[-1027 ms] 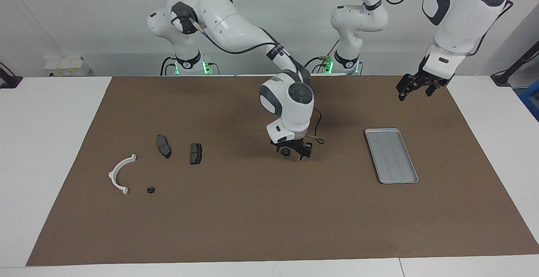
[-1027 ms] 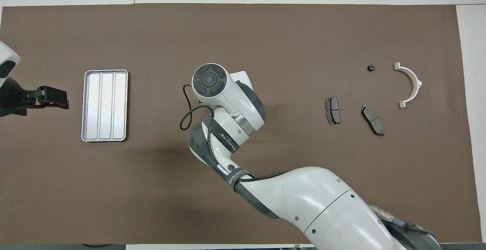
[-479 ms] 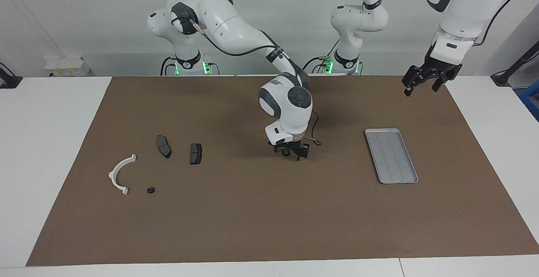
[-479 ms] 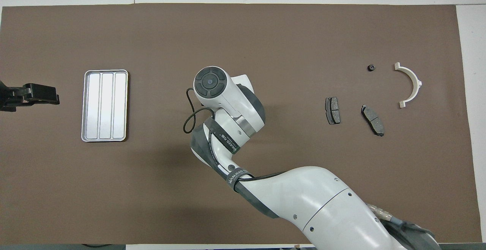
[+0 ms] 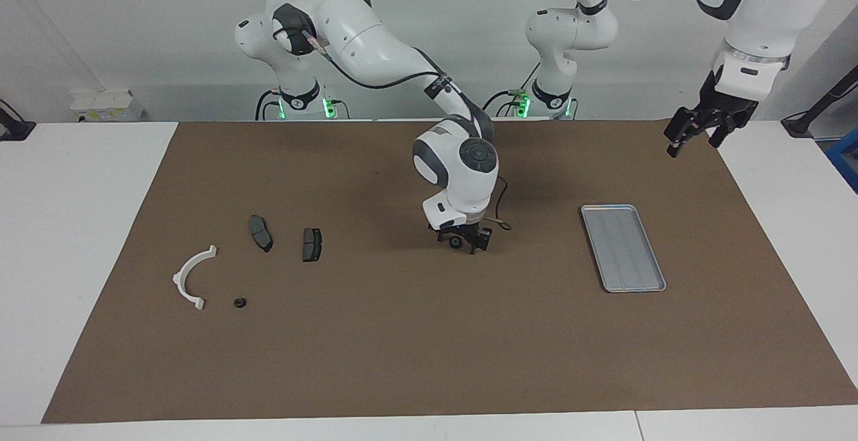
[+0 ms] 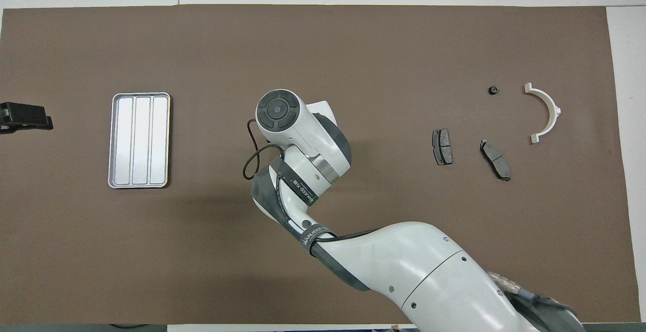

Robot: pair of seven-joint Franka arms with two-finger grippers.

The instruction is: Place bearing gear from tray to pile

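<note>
My right gripper is low over the middle of the brown mat, closing on a small black bearing gear. In the overhead view its wrist hides the fingers and the gear. The silver tray lies toward the left arm's end and holds nothing; it also shows in the overhead view. The pile lies toward the right arm's end: a white half-ring bracket and two dark brake pads. My left gripper is open and raised near the mat's edge, clear of the tray.
A second small black gear lies on the mat beside the bracket; it also shows in the overhead view. The mat covers most of the white table. A black cable loop hangs at my right wrist.
My left gripper has risen and drawn away from the tray toward its own end of the table. My right gripper has barely shifted.
</note>
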